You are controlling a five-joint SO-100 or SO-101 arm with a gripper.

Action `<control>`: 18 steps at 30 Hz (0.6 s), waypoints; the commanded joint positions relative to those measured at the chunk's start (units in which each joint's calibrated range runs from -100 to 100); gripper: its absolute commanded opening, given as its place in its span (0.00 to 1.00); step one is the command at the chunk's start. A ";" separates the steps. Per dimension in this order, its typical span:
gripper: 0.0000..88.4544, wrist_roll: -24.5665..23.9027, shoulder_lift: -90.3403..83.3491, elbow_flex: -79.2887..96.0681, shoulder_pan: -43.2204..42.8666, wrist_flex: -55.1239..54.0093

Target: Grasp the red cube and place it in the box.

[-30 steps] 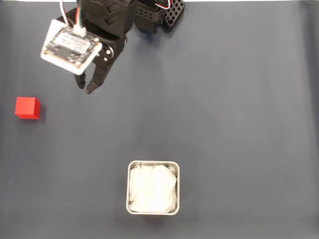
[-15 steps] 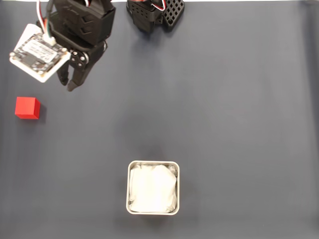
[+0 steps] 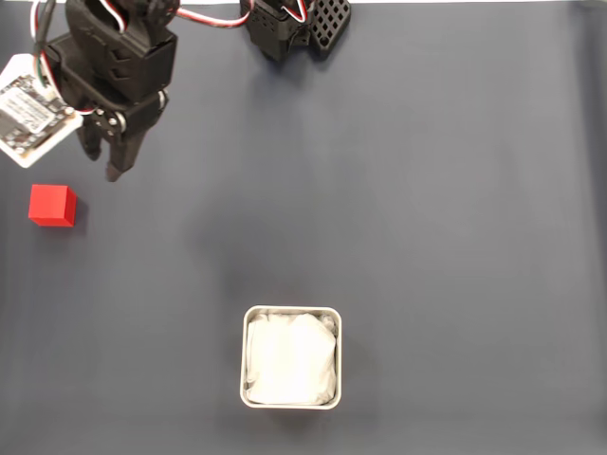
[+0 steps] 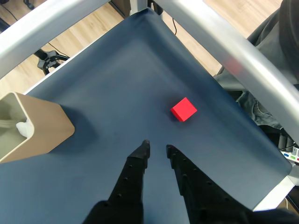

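The red cube point(image 3: 51, 206) lies by the left edge of the dark blue mat in the fixed view. My gripper point(image 3: 102, 163) hovers just up and right of it, fingers pointing down the picture, slightly open and holding nothing. In the wrist view the red cube point(image 4: 183, 109) sits a short way ahead and right of my gripper point(image 4: 157, 146), whose black fingertips point(image 4: 145, 148) stand a narrow gap apart. The box point(image 3: 291, 309), grey-rimmed with white lining, stands at bottom centre of the fixed view. Its wall point(image 4: 42, 126) shows at the left of the wrist view.
The arm's black base point(image 3: 294, 24) is at the top edge of the mat. A white camera board point(image 3: 28, 109) rides on the wrist. Metal frame bars point(image 4: 233, 51) cross above the table's far edges in the wrist view, with wooden floor beyond.
The arm has swung left across the top of the mat, bringing the gripper closer to the red cube. The cube and the box have not moved.
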 commanded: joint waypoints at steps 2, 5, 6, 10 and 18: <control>0.10 -0.34 0.78 -2.60 2.16 -2.62; 0.12 -0.49 1.99 -2.60 3.37 -3.68; 0.13 -0.49 2.34 -2.60 3.80 -4.01; 0.15 -0.73 3.90 -2.60 5.22 -5.41; 0.23 -1.03 6.15 -2.60 7.28 -6.72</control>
